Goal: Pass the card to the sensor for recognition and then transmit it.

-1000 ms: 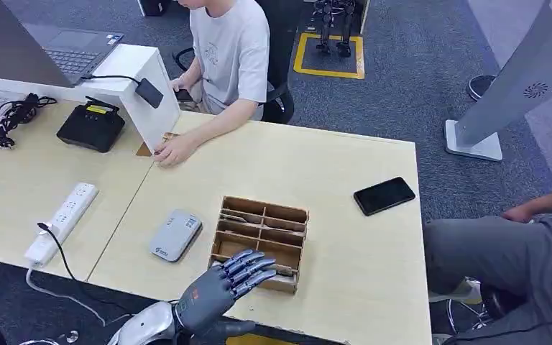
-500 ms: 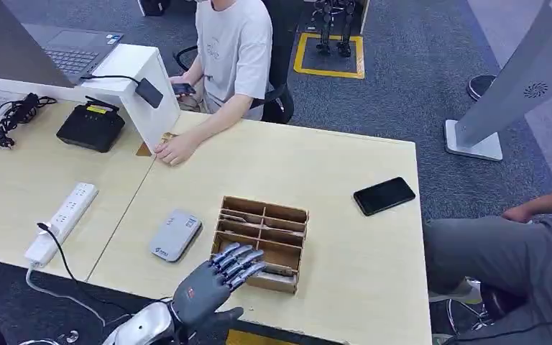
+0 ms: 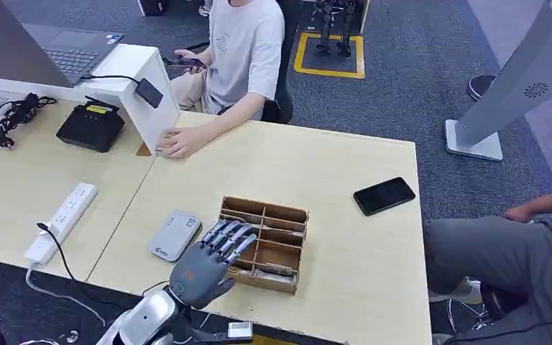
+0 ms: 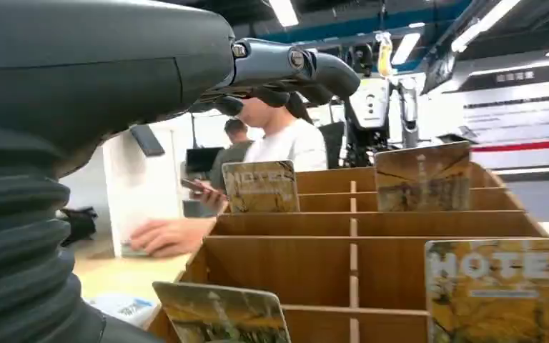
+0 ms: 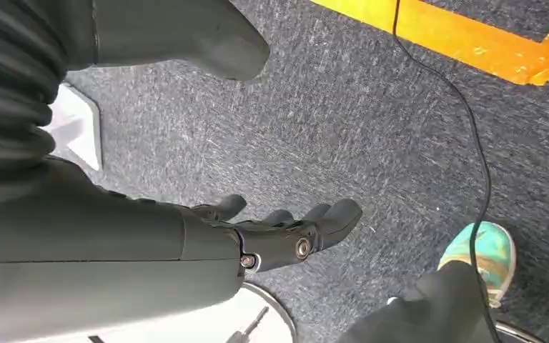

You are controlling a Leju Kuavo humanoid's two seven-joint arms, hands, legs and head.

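The shallow brown slotted box (image 3: 267,243) looks like thin raw plywood, matt, with darker cut edges; at its 9 o'clock lies a rounded grey plastic card reader (image 3: 175,234) with a smooth satin face. The printed hotel cards (image 4: 422,177) standing in the slots have a glossy, laminated look. The pale table top (image 3: 316,172) is smooth wood-grain laminate, matt. The left hand (image 3: 208,262) is dark matt plastic with a ribbed rubbery wrist cover, on a smooth, glossy white plastic forearm. At the box's 2 o'clock a black phone (image 3: 384,195) shows glossy glass. Under the right hand (image 5: 271,236), the grey carpet (image 5: 372,121) is rough and flecked.
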